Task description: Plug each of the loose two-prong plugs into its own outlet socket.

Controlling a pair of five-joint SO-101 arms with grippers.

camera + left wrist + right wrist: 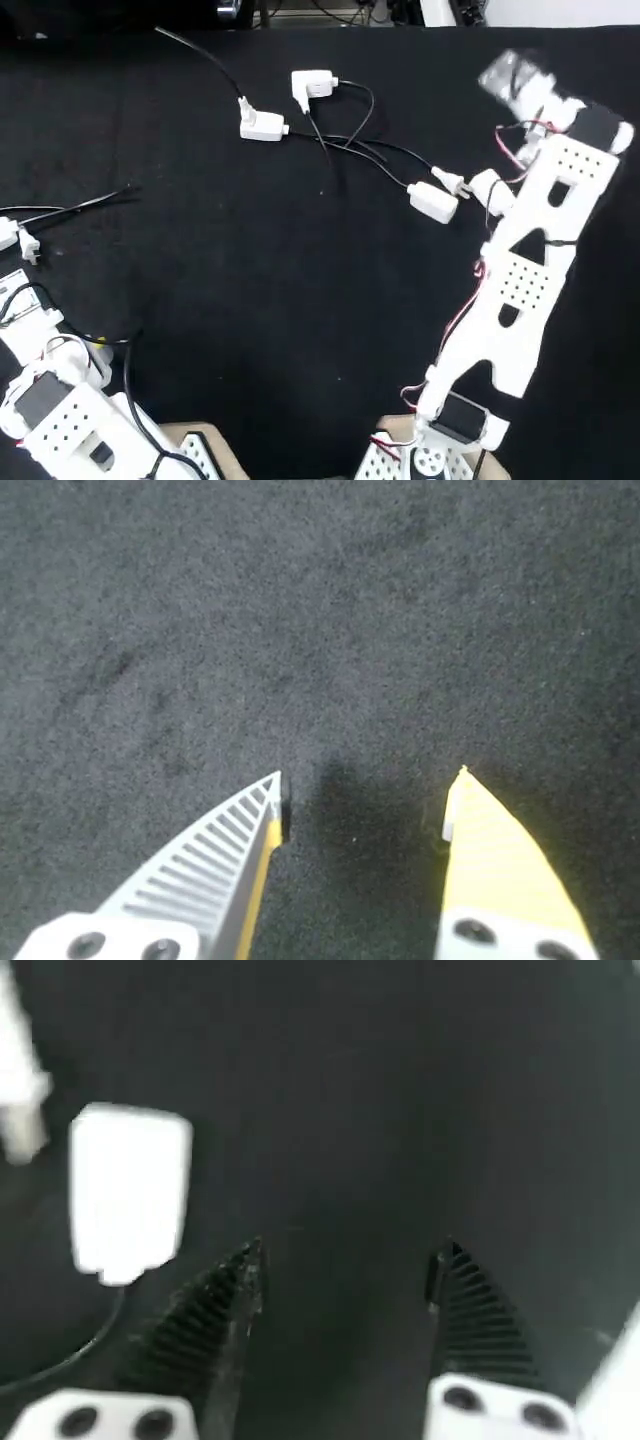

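The left gripper [370, 778] hung wide open and empty over bare black cloth [300, 600]. The right gripper [350, 1250], its fingers also spread wide, hovered just beside a white, boxy, round-cornered outlet socket [128, 1190] with a thin dark cord [70, 1355]. From above, this socket lay right of the table's middle with a small white two-prong plug [452, 182] close by, possibly touching it.

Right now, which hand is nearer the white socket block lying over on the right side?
Right. The right hand is open just beside the white socket block; the left hand is over bare cloth, its arm at the near-left corner, far from it.
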